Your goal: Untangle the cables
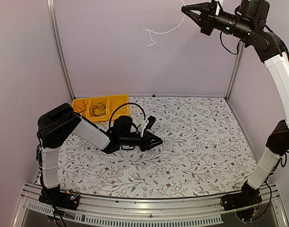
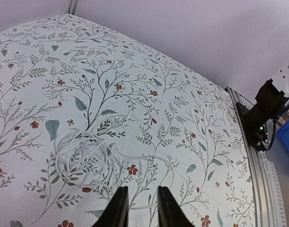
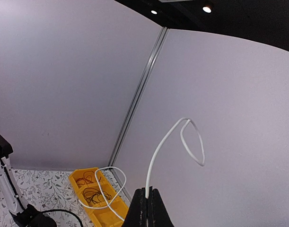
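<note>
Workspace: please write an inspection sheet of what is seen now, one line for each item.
Surface: table with a floral cover.
Job's things: white cable hanging from the raised right pincer; white coil on the table; thin dark cables in the yellow bin.
Clutter: nothing seen.
Pincers: right pincer shut on the white cable; left pincer low over the table, jaws slightly apart, near the white coil.
Cables: thick black arm cable loops over the left arm.
Surroundings: pale walls, metal posts.
</note>
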